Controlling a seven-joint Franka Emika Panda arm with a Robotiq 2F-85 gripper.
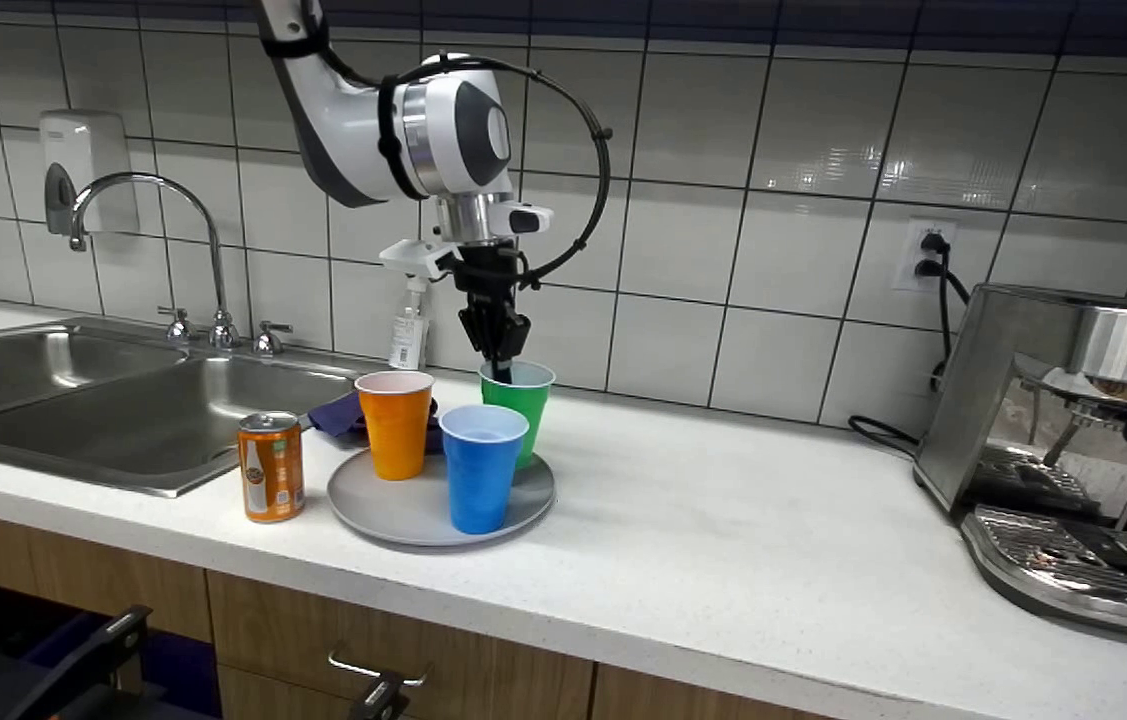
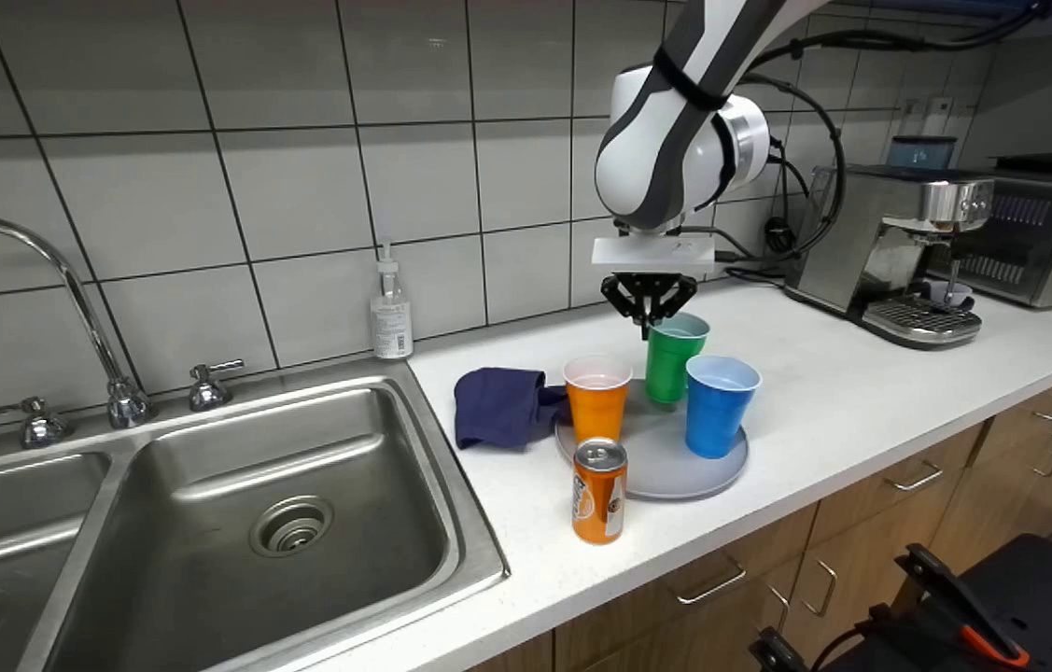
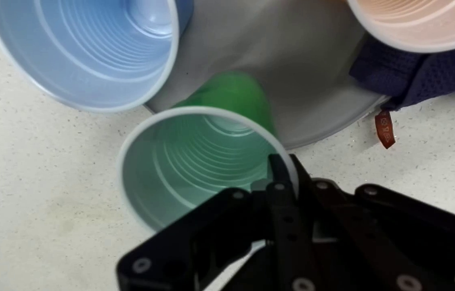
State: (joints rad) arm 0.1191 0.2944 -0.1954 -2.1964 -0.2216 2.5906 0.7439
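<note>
orange soda can (image 1: 271, 470), gray plate (image 1: 398, 515) with orange plastic cup (image 1: 396, 432) and blue plastic cup (image 1: 483, 475) on it, robotiq gripper (image 1: 500, 372) pinching green plastic cup (image 1: 526, 410) by its rim, base over the plate, can't tell if touching tho, espresso machine (image 1: 1053, 440)

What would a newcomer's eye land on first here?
Probably the vivid orange cup and blue cup on the gray plate beside the sink, with the green cup farther back. Next, the gripper looks shut on the green cup's rim in the wrist view. An orange can stands on the counter near the plate.
</note>
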